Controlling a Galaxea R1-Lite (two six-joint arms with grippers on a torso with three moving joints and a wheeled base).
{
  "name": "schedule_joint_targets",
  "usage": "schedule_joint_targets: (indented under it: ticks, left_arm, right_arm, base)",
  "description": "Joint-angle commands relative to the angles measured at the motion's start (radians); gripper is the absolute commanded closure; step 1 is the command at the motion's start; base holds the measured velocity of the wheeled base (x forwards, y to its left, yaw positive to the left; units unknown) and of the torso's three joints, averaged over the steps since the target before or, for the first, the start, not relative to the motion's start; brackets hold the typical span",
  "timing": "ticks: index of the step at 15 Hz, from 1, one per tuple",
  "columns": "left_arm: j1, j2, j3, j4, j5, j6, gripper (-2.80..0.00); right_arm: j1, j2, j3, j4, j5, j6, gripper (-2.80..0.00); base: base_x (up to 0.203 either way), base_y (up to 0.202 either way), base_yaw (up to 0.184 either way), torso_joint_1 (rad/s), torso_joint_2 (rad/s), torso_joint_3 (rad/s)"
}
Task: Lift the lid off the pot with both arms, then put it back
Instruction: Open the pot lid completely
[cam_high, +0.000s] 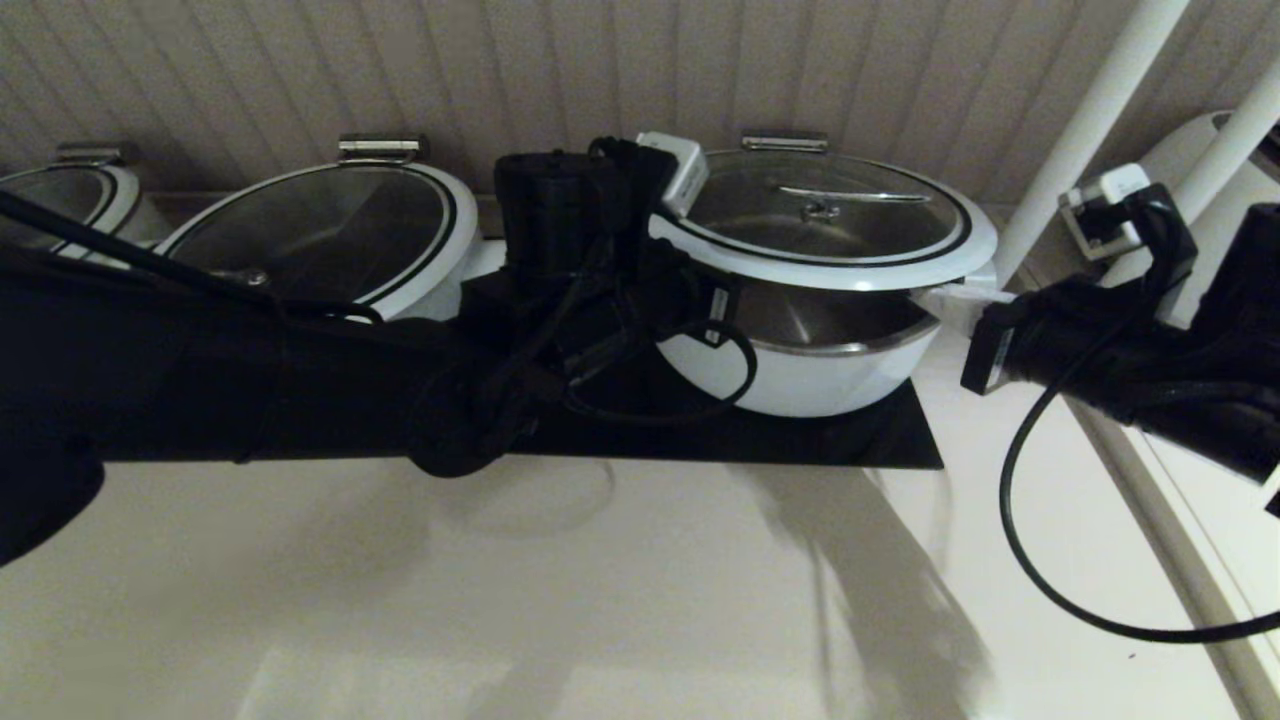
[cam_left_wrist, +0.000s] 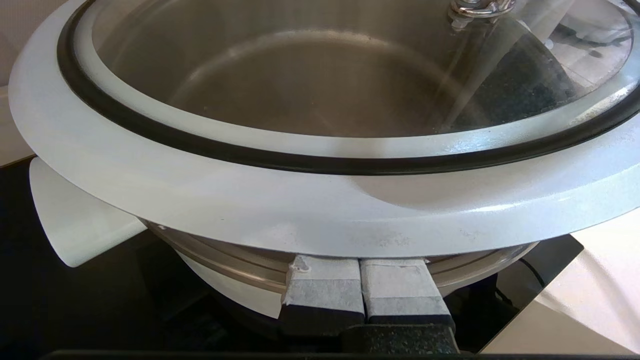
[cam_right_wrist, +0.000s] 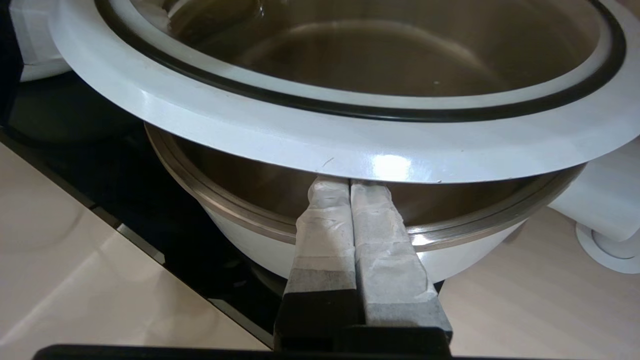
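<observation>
The lid is tilted up at its front, hinged at the back, with a gap above the pot. My left gripper is shut, its taped fingertips pressed up under the lid's white rim, above the pot's steel edge. My right gripper is shut too, its tips under the lid's rim on the pot's other side. In the head view the right gripper touches the rim's right edge. The left arm's bulk hides the left fingertips there.
The pot stands on a black hob plate. A similar lidded pot stands to its left and another at the far left. White posts and a white appliance stand at the right. A wall is close behind.
</observation>
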Motion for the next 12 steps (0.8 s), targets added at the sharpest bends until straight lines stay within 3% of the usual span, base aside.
schedule_joint_targets:
  ticks: [1,12]
  left_arm:
    - [0.0,0.004,-0.001,-0.005,0.002,0.001,0.0]
    - [0.0,0.009,-0.003,-0.005,0.002,0.001,0.0]
  right_arm:
    - [0.0,0.0,0.003,-0.005,0.001,-0.002,0.0]
    - [0.0,0.008,0.013,-0.008,0.002,-0.007,0.0]
  base:
    - [0.0,0.0,0.0,0.0,0.0,0.0]
    - [0.0,0.0,0.0,0.0,0.0,0.0]
